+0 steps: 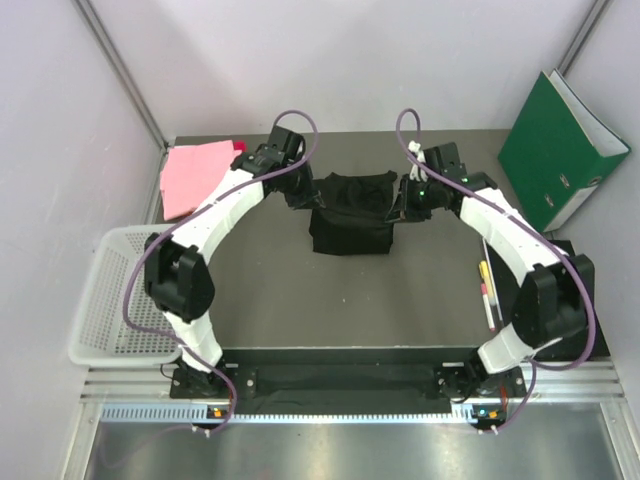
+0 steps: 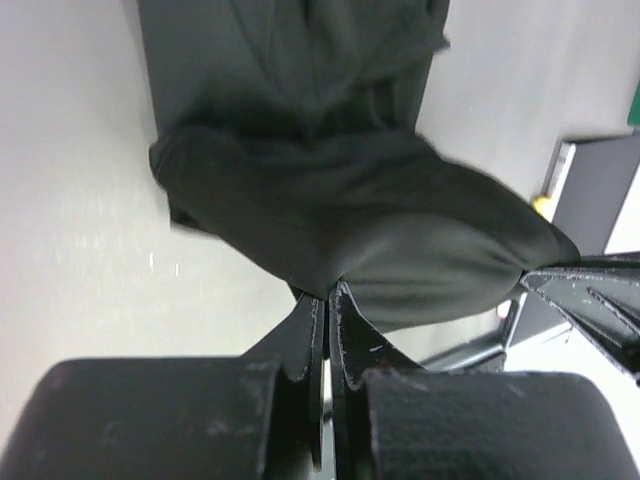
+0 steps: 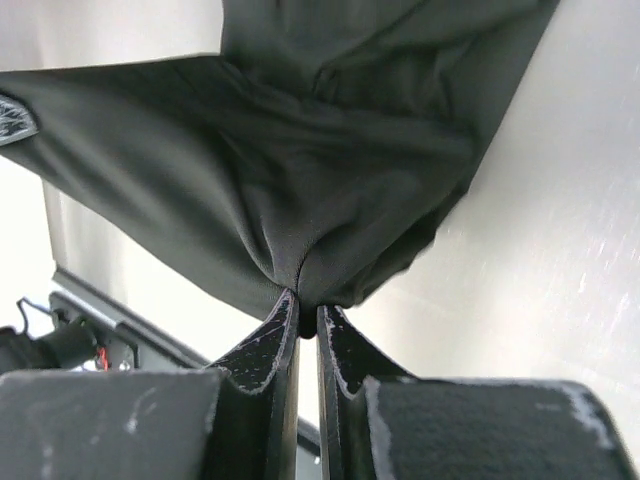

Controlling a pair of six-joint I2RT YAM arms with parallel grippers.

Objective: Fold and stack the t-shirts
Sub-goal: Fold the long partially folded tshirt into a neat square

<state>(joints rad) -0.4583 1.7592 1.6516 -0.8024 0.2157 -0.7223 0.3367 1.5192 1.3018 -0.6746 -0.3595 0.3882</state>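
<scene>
A black t-shirt (image 1: 350, 215) is lying in the middle, partly folded, its far corners bunching upward. A folded light pink t-shirt (image 1: 193, 175) is lying far left, with a darker pink-red t-shirt (image 1: 239, 146) peeking out at its far right edge.

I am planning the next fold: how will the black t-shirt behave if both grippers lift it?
Probably floppy: the black t-shirt bunches into creases where the left gripper and right gripper pinch it. Likely sags between them: cloth droops from each pinch. It seems light; thin pinches hold it.
</scene>
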